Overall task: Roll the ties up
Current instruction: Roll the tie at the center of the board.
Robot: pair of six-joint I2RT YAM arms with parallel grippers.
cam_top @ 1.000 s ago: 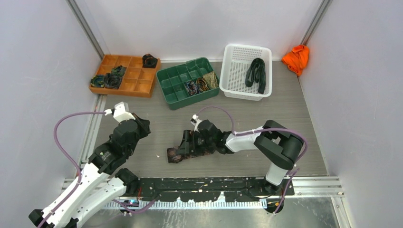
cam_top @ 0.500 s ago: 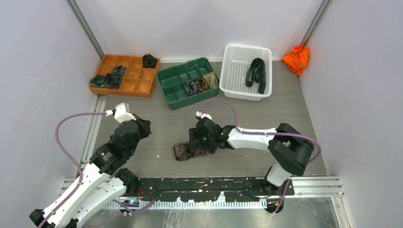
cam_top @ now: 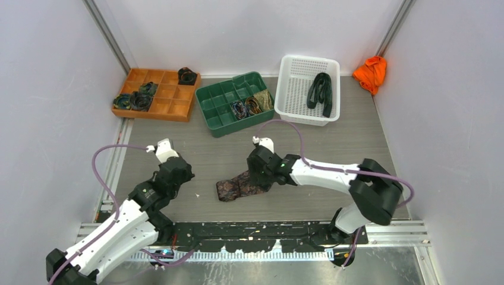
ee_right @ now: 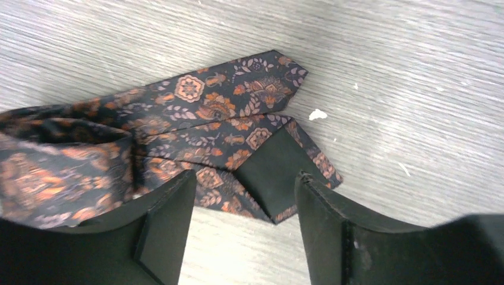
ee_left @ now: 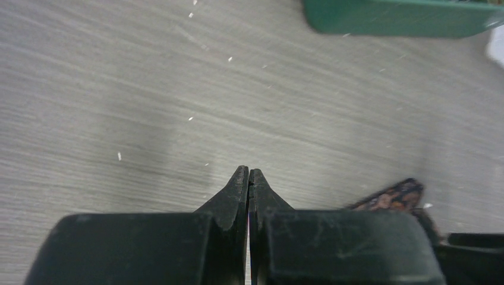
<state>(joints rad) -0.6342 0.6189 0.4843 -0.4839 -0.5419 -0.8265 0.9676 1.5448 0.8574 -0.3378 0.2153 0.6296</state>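
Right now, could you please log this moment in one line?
right gripper open over tie | left gripper shut, empty

Pale grey walls (cam_top: 238, 29) around a grey wood-grain tabletop (cam_top: 356, 136), under even light.

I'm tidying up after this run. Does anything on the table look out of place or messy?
Yes. An orange cloth lies bunched in the far right corner, against the wall. The brown patterned tie at mid-table lies crumpled, folded over itself, and white specks dot the table around it.
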